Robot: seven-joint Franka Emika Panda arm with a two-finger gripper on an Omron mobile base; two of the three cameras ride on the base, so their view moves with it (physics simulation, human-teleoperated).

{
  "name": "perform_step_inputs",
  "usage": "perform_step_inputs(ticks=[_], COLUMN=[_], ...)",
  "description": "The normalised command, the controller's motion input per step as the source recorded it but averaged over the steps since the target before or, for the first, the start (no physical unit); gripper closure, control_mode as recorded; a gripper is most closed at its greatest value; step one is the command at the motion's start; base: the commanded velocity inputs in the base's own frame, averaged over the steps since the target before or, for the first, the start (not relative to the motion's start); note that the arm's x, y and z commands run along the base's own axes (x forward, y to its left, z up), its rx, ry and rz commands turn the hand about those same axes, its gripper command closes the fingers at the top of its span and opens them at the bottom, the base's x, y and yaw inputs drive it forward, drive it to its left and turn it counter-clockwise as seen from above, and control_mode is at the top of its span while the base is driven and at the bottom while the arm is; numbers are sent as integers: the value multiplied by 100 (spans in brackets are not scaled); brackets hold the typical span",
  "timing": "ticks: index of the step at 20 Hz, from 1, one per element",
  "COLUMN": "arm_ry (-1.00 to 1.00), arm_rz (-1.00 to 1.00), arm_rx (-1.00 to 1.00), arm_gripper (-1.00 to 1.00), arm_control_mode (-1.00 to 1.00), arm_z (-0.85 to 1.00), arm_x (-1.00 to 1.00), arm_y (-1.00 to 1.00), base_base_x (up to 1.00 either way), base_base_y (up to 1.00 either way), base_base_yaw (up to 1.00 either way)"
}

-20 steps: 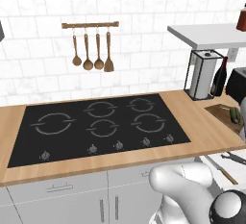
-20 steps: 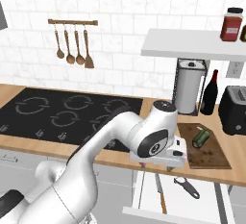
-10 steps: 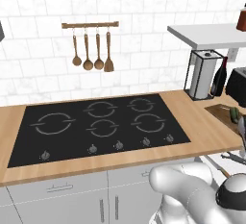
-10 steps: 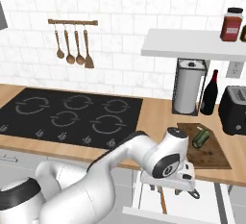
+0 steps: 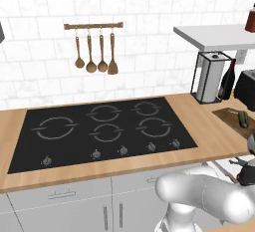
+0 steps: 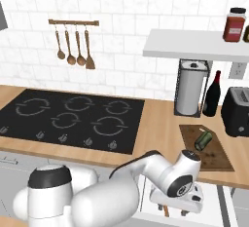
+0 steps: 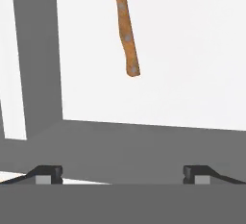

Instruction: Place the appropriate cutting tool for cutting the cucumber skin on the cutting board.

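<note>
The dark green cucumber lies on the dark brown cutting board at the right end of the counter; both also show in the left base view, cucumber on board. My gripper hangs low in front of the counter, inside the open white drawer under the board. In the hand view the gripper is open, its fingertips far apart and holding nothing. A slim grey cutting tool lies in the drawer, partly hidden by the hand. Ahead lies a wooden-handled knife.
The black stovetop fills the counter's left half. A paper towel holder, wine bottle and toaster stand behind the board under a white shelf. Wooden utensils hang on the wall.
The arm has swung right and down from counter height, bringing the hand into the open drawer. The jaws have stayed open.
</note>
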Motion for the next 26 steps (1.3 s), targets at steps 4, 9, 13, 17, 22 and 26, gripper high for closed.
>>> perform_step_inputs(ticks=[4,9,13,17,22,26], arm_ry=[12,19,24,21,19,17], arm_rz=[0,-1,-2,0,0,0], arm_rx=[12,8,1,0,0,0], arm_gripper=[-100,-100,-100,-100,-100,-100], arm_control_mode=[-100,-100,-100,-100,-100,-100], arm_z=[-52,-33,1,14,11,7], arm_x=[9,-1,-46,-67,-87,-95], arm_y=[-14,-3,-1,0,0,0], base_base_x=[0,0,0,0,0,0], base_base_y=[0,0,0,0,0,0], base_base_yaw=[0,0,0,0,0,0])
